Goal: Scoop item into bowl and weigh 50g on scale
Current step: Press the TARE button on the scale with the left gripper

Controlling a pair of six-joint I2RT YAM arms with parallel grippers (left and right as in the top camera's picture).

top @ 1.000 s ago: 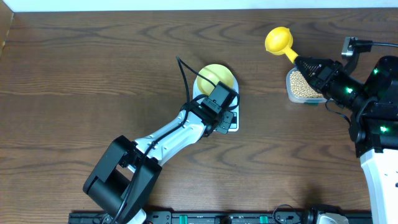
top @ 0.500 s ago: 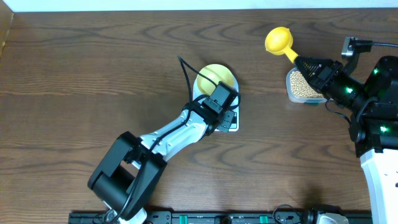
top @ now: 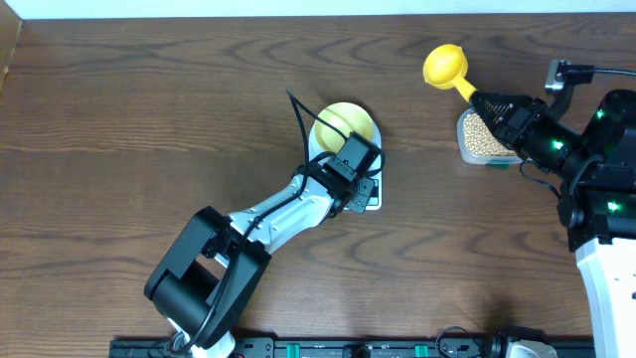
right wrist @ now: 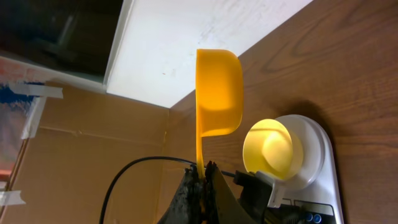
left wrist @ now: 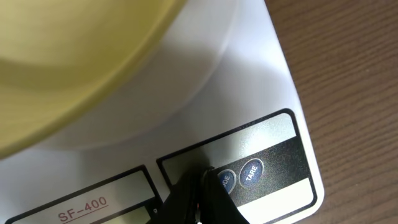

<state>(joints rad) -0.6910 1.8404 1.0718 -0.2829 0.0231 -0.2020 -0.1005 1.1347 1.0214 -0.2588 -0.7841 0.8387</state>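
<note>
Left jaws, pressed together into one tip, are bearing on the spot just left of the MODE button, low centre in the left wrist view, on the scale (left wrist: 273,87) front strip. Bowl (left wrist: 68,56) is sitting on the platform, looking empty. Judgement: switching the scale on is the likely step. The press should be straight down and brief, with no leaning on the platform; the tip is looking off TARE. Right jaws are clamping the scoop (top: 444,64) handle at upper right, above the tub (top: 460,141) of beans (top: 479,131). Versus half a second back: left elbow is sitting slightly further right; tip and scoop unchanged.
</note>
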